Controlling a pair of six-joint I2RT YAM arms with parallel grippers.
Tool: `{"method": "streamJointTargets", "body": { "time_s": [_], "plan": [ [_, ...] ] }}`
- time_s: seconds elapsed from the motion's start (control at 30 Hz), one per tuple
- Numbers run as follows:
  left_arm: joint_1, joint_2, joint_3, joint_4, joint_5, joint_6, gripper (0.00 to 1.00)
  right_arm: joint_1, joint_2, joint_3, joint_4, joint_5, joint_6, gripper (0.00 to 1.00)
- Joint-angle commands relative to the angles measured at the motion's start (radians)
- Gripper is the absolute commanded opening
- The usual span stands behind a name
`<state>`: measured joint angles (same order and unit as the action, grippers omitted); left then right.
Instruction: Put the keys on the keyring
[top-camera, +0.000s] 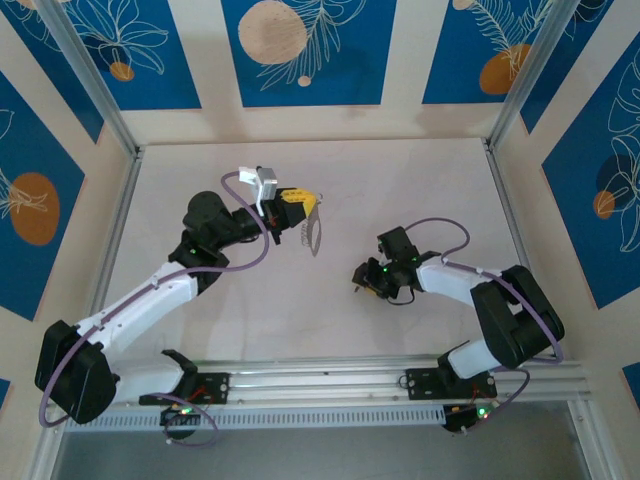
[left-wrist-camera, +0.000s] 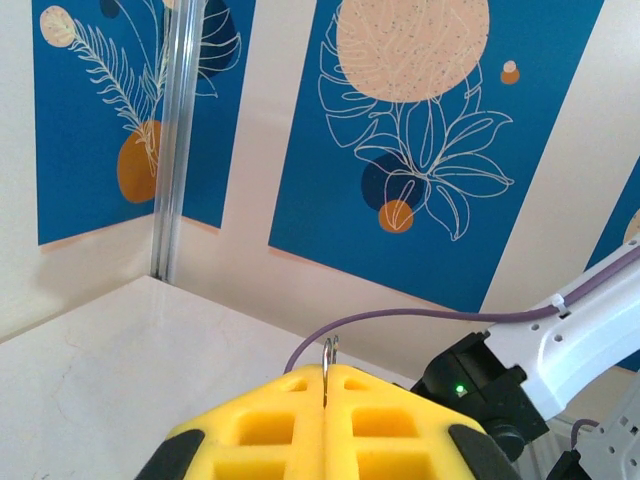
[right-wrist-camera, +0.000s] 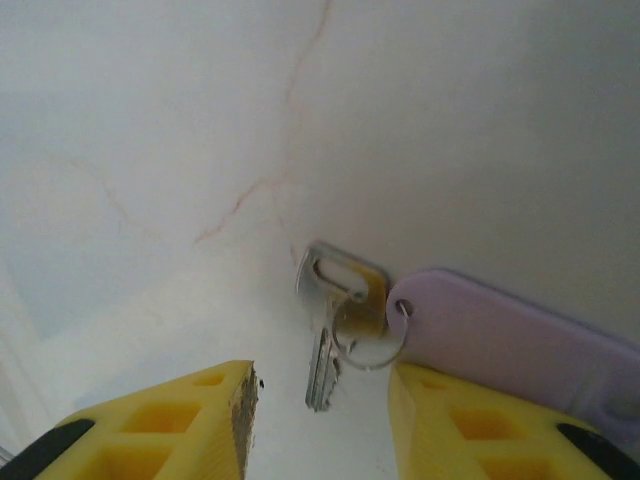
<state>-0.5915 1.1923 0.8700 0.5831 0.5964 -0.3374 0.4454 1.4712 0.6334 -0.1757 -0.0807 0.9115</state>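
One key (right-wrist-camera: 322, 350), with one lilac tag (right-wrist-camera: 500, 345) joined, lies on the table (right-wrist-camera: 150, 150) between the right gripper's (right-wrist-camera: 320, 400) parted fingers, 4 o'clock from the one keyring (top-camera: 312, 232), which is clamped in the left gripper (left-wrist-camera: 325, 385).

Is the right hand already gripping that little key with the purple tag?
No, the key lies on the table between the open yellow fingers of the right hand, not clamped by them.
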Motion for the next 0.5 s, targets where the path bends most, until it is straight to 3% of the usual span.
{"method": "streamJointTargets", "body": {
  "time_s": [0.0, 0.27, 0.47],
  "plan": [
    [-0.004, -0.019, -0.008, 0.048, -0.004, 0.000, 0.00, -0.036, 0.020, 0.045, 0.014, 0.004, -0.027, 0.41],
    [-0.004, -0.012, -0.011, 0.061, -0.001, -0.009, 0.00, -0.105, 0.055, 0.113, 0.072, -0.025, -0.053, 0.41],
    [-0.004, -0.017, -0.020, 0.073, 0.001, -0.016, 0.00, -0.090, 0.012, 0.140, -0.012, 0.013, -0.054, 0.38]
  ]
}}
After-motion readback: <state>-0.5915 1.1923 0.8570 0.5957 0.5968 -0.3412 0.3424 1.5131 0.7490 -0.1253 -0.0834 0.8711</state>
